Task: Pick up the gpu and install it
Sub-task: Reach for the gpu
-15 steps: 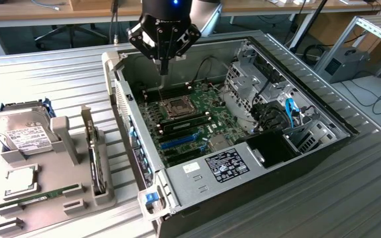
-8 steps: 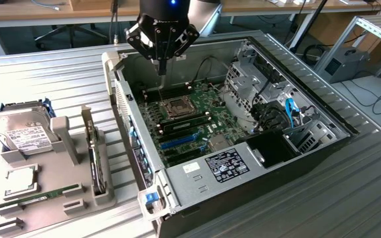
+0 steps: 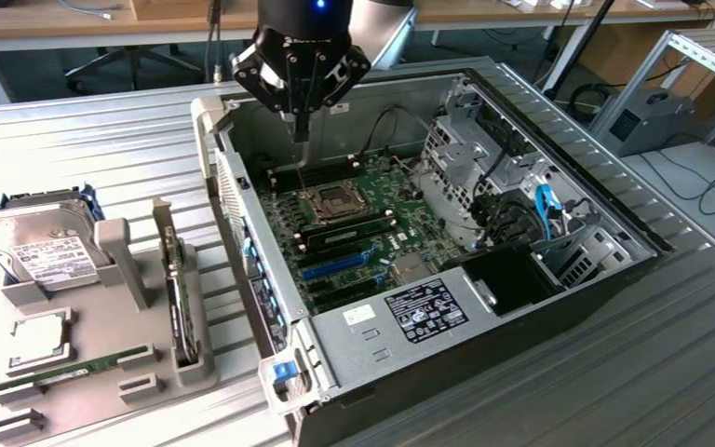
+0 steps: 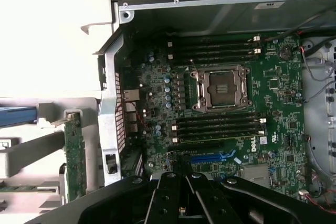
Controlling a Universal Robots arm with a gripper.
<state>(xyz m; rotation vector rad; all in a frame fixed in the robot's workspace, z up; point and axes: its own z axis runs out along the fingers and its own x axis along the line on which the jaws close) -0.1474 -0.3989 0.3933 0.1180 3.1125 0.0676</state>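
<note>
Grey plastic holder [image 3: 90, 386] on the bench [image 3: 85, 140], at the exterior view's left, carries the gpu [image 3: 180, 307]. The card stands on edge in a slot along the holder's right side, just beside the open case [image 3: 224, 186] but outside it. Nothing touches it, so by my reading the pick-up has not yet begun.

My tool [image 3: 302, 130] hangs over the far end of the case, above the motherboard [image 3: 389, 223] and a little beyond the socket [image 3: 332, 200]. From here its fingers look drawn together, with nothing between them.

The relation that matters: from the tool, the gpu lies toward the exterior view's left and nearer the camera, with the case's left wall standing between the two. The card's long axis runs near to far, roughly along that wall, and its thin top edge faces up. In the wrist view I see that edge as a green strip [image 4: 75, 156] beyond the case wall, well off to the side of the tool's centre line.

The blue slot [image 3: 332, 267] on the motherboard is bare. The drive [image 3: 41, 247] sits at the holder's far left, well apart from the card.
</note>
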